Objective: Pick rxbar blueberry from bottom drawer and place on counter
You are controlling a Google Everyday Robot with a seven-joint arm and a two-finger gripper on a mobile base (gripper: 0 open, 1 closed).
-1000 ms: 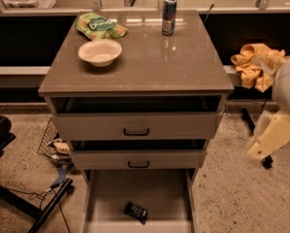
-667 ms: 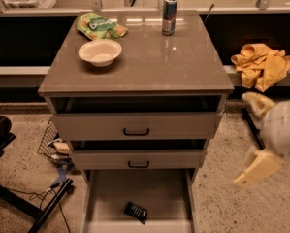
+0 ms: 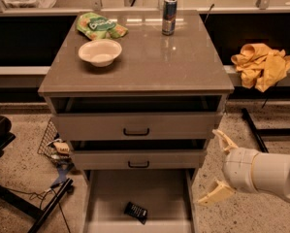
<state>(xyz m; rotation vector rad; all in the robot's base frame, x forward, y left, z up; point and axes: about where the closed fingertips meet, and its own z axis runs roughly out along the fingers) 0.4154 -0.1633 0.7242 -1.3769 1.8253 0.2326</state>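
Note:
The rxbar blueberry [image 3: 136, 211], a small dark wrapper, lies flat near the front middle of the open bottom drawer [image 3: 105, 193]. The counter [image 3: 149, 62] is the glossy grey-brown top of the cabinet. My gripper [image 3: 218, 166] is at the lower right, beside the drawer's right edge and right of the bar. Its two pale fingers are spread wide, one pointing up and one down. It holds nothing.
On the counter stand a white bowl [image 3: 100, 52], a green snack bag [image 3: 100, 26] and a drink can [image 3: 169, 16]. The two upper drawers with black handles are slightly open. A yellow cloth [image 3: 261, 64] hangs at the right. Cables and a chair base [image 3: 18, 198] lie at the left.
My arm has swung down and left, from the right edge toward the bottom drawer's right side. The bar and the counter items have not moved.

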